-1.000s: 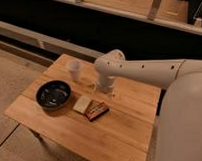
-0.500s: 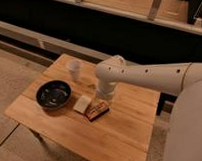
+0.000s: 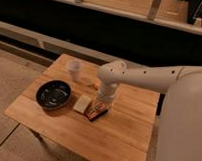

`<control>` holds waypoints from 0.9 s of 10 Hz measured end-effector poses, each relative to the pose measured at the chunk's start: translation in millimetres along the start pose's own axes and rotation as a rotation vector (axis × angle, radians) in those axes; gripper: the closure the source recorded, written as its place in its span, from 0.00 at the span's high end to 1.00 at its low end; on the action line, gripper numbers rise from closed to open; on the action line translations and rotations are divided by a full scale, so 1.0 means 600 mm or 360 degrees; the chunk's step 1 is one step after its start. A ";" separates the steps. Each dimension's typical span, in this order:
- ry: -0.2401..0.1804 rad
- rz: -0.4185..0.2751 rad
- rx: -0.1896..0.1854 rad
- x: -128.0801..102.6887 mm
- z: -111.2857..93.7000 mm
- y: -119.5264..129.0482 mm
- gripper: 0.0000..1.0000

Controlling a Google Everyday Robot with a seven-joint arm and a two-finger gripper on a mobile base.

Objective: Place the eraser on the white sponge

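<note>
The jaws stand wide apart on the gripper. It points down at the table, right over the eraser. The eraser is a small dark block with red-orange stripes. It lies flat on the wooden table, near the middle. Only its far end is hidden below the gripper, and the rest is in view. This spot is dim, so I cannot tell if the fingers touch the eraser or just hang over it.

The white sponge is a small cream square, and it lies flat on the wood. It sits just beside the eraser, at about ten o'clock from it. The eraser is on the wood, not on the sponge.

A dark round bowl stands near the sponge, at about nine o'clock from it. A white paper cup stands upright at about one o'clock from the bowl, close to the far edge of the table.

The white arm reaches in from three o'clock. It bends at a round joint and goes down to the gripper. The robot's big white body fills the right side.
</note>
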 end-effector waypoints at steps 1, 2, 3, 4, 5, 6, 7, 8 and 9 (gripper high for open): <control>0.0031 -0.0026 0.0002 -0.003 0.010 0.015 0.65; 0.0048 -0.0040 0.0008 -0.005 0.016 0.021 0.65; 0.0067 -0.0054 0.0017 -0.007 0.020 0.027 0.65; 0.0085 -0.0063 0.0027 -0.010 0.025 0.031 0.65; 0.0098 -0.0070 0.0033 -0.014 0.029 0.036 0.65; 0.0105 -0.0069 0.0035 -0.016 0.031 0.038 0.65; 0.0116 -0.0062 0.0043 -0.019 0.034 0.037 0.65; 0.0124 -0.0056 0.0051 -0.022 0.036 0.035 0.65; 0.0133 -0.0048 0.0064 -0.026 0.041 0.032 0.65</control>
